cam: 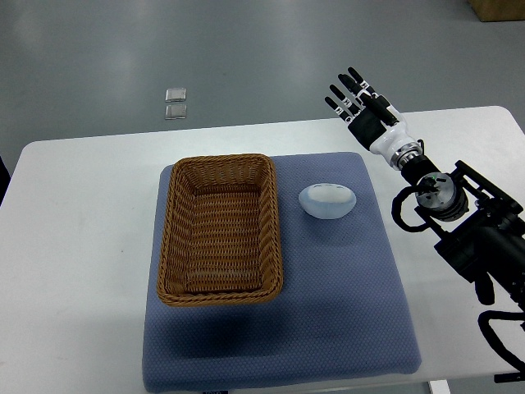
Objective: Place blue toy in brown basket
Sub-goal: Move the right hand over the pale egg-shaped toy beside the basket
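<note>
Pale blue, the egg-shaped toy point(326, 200) lies on the mat just right of the wicker basket point(220, 289). The right hand point(361, 105), fingers spread and empty, should descend over it squarely.

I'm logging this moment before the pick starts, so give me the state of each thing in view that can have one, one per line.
brown basket: upright on the blue mat, holds nothing.
blue toy: lying on the mat, right of the basket, apart from it, not grasped.
right hand: fingers spread, holding nothing, beyond the mat's far right corner, away from the toy.
blue mat: flat on the white table.
</note>
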{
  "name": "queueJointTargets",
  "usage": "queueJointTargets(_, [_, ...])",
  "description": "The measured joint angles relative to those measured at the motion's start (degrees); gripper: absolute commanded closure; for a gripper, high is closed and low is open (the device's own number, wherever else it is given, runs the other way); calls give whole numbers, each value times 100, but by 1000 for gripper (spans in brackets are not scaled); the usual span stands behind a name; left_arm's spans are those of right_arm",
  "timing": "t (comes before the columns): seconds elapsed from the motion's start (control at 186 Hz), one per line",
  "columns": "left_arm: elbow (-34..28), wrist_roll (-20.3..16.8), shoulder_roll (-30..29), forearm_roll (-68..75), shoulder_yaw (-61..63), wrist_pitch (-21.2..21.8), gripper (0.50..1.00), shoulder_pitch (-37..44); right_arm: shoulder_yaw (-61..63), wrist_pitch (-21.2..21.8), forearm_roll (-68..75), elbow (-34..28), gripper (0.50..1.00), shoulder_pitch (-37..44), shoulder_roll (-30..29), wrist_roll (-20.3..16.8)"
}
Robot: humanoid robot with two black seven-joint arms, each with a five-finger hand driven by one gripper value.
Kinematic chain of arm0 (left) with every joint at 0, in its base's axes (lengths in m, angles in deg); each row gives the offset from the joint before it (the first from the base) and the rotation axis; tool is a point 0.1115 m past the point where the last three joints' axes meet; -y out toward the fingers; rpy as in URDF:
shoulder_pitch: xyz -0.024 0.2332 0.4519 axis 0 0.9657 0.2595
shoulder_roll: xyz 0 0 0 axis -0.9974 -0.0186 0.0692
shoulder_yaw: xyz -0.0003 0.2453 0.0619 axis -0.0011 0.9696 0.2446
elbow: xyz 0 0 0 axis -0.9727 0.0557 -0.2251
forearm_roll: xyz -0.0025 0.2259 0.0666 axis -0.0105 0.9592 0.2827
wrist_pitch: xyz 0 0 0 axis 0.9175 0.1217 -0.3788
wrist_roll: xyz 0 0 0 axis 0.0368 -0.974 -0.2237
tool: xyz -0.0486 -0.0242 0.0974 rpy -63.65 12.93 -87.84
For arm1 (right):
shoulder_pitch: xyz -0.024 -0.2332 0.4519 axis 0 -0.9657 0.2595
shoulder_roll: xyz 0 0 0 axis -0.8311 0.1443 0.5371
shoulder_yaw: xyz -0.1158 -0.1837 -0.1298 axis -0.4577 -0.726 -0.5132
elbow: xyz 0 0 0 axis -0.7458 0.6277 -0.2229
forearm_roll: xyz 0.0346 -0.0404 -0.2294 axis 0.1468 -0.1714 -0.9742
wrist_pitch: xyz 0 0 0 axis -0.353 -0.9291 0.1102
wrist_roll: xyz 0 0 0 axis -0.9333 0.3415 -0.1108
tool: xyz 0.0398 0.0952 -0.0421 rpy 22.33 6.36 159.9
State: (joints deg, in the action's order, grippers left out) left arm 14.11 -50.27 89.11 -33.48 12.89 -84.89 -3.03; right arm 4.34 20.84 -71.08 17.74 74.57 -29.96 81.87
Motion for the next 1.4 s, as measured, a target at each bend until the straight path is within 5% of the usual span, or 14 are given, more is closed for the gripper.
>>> queueJointTargets(0.646, [5,-9,0,7,-5,0,500,1,-814,52,-1341,-127,597,654,543,-91])
queueJointTargets(1.098, [24,-9,0,7,-3,0,500,-2,-4586,961,-4028,-1046,595,2966,1738,-868])
queueJointTargets(1.399, [25,-9,0,8,-2,0,500,-4,-6237,1385,-4299,-2081,597,4089,2104,-1406])
